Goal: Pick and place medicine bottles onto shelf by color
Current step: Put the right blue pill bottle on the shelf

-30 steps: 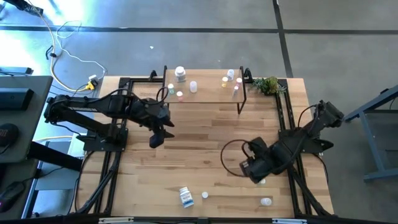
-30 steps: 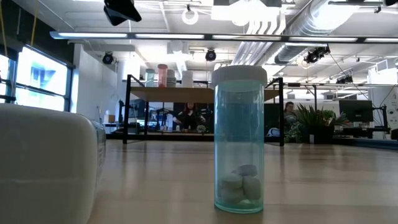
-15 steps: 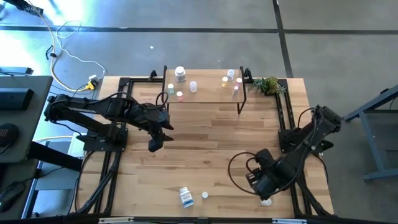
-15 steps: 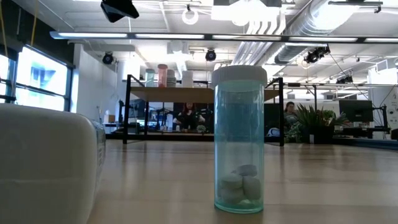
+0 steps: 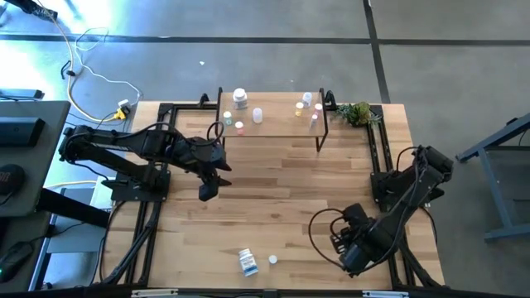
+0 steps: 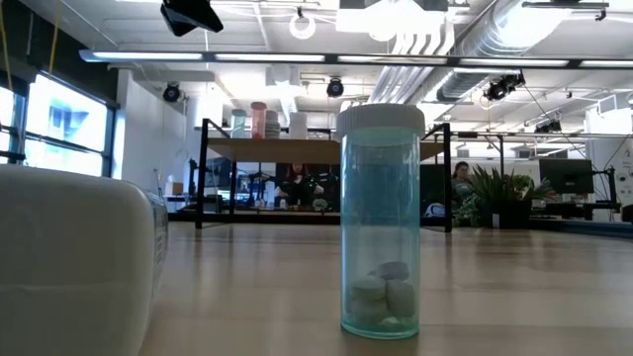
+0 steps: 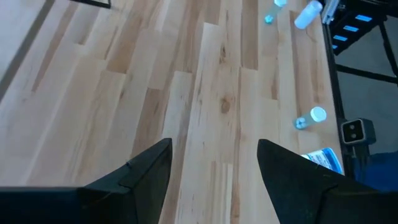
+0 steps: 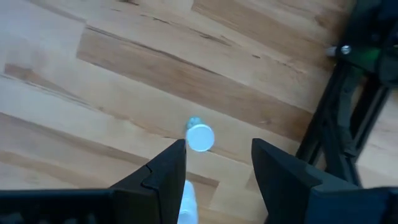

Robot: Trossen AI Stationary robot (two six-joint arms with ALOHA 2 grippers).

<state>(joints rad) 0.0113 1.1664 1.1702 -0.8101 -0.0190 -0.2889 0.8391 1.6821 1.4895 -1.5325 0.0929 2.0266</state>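
The shelf (image 5: 281, 131) stands at the table's far middle with several medicine bottles (image 5: 240, 98) on it. More bottles lie near the front edge: a blue-labelled one (image 5: 248, 261) and a small one (image 5: 272, 259). My right gripper (image 5: 352, 252) hangs open over the near right corner. In its wrist view a small white-capped bottle (image 8: 199, 137) stands on the wood just beyond the open fingers (image 8: 217, 149), and a white bottle (image 8: 186, 204) lies below them. My left gripper (image 5: 207, 187) hangs open over the table's left middle, nothing between its fingers (image 7: 214, 155).
A small green plant (image 5: 358, 112) sits at the far right by the shelf. In the low view a clear blue bottle with tablets (image 6: 381, 222) and a large white bottle (image 6: 69, 262) stand close to the camera. Black frame rails (image 5: 385, 165) run along both table sides.
My right gripper has swung toward the table's near right corner and come down a little, now covering the bottle that lay there. Its fingers stay open. The left arm has kept still.
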